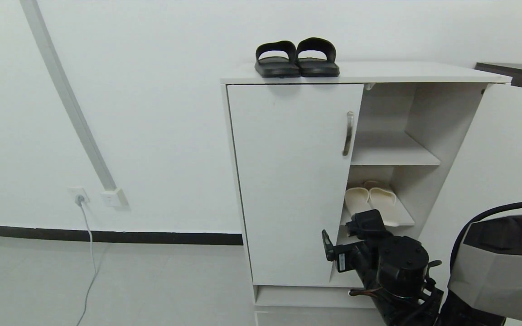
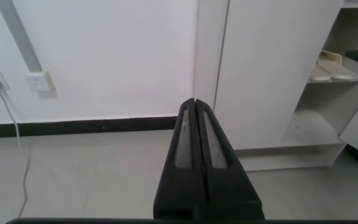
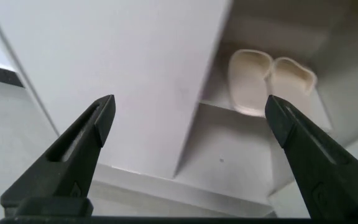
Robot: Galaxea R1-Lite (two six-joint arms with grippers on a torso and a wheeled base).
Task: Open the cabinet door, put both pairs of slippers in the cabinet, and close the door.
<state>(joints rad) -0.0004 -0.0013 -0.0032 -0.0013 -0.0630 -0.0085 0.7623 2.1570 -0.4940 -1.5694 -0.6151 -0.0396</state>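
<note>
No legible text or signs anywhere.

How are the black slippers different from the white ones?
Colour: the black slippers are dark, the white slippers pale cream.
Place: the black slippers sit out on top of the cabinet; the white slippers are already inside it, on a shelf on the open side.
Look: the black slippers' straps show plainly; the white slippers' straps are hard to make out.
Same: each pair lies flat, side by side.

R hand (image 3: 190, 104) low, fingers spread wide, L hand (image 2: 194, 107) fingers pressed tight together
</note>
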